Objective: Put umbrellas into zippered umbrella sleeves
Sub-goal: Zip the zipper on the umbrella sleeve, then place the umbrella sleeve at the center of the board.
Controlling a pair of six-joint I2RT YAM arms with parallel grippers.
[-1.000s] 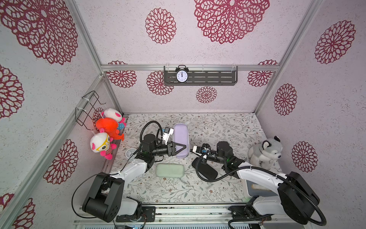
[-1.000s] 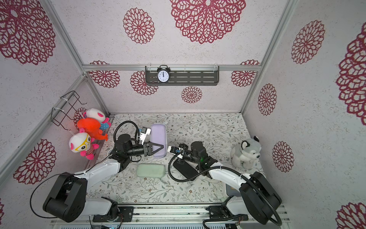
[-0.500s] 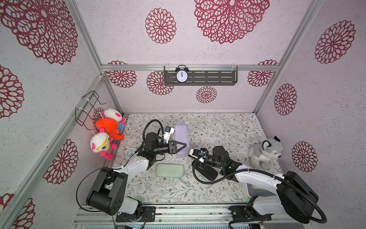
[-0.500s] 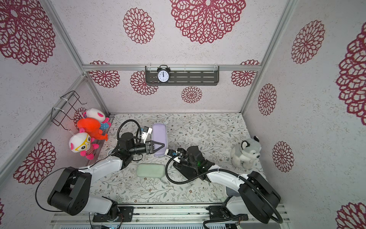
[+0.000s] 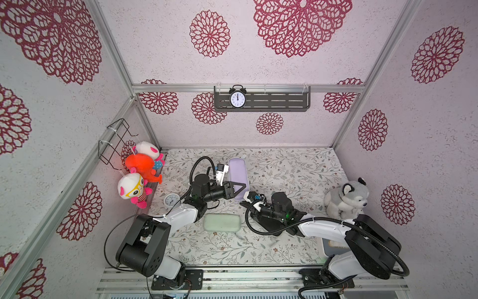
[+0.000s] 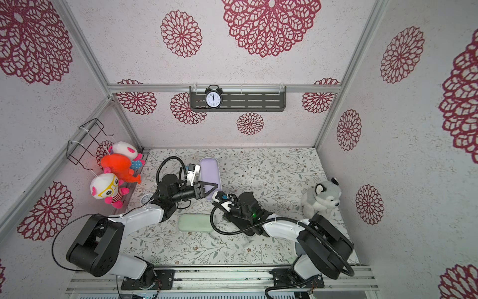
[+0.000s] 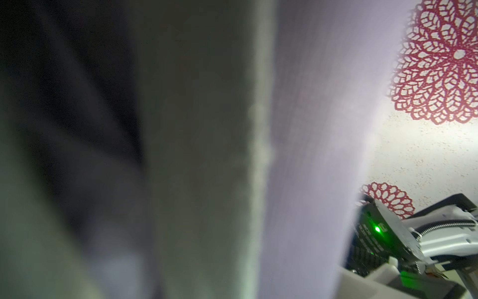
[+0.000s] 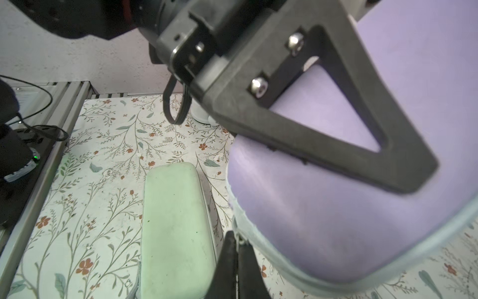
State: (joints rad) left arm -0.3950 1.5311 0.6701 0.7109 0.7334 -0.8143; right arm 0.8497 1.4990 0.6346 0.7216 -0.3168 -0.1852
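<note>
Fingers (image 8: 310, 141) of the left gripper (image 5: 241, 188) are clamped on the lilac sleeve (image 5: 238, 170). One triangular finger lies flat across the outer shell. The left wrist view shows grey lining on one side of the edge and lilac skin on the other, so the second finger seems to sit inside. Whether an umbrella is inside cannot be told.

Past the fingertips, most of the sleeve runs away over the flowered table (image 5: 284, 168). Its rounded near end hangs just in front of the right gripper (image 8: 236, 248), whose fingers are pressed together and touch the pale zip edge (image 8: 362, 279). Whether they pinch the pull is too small to tell.

Well below the right fingers, the mint green sleeve (image 8: 178, 233) lies flat and closed, apart from the lilac one.

By its look the lilac sleeve is light and padded, holds its shape but gives under pressure, and has a smooth skin that may slide. The firmest hold is probably across the shell close to the zip, and the pull needs a fine tip pinch.
</note>
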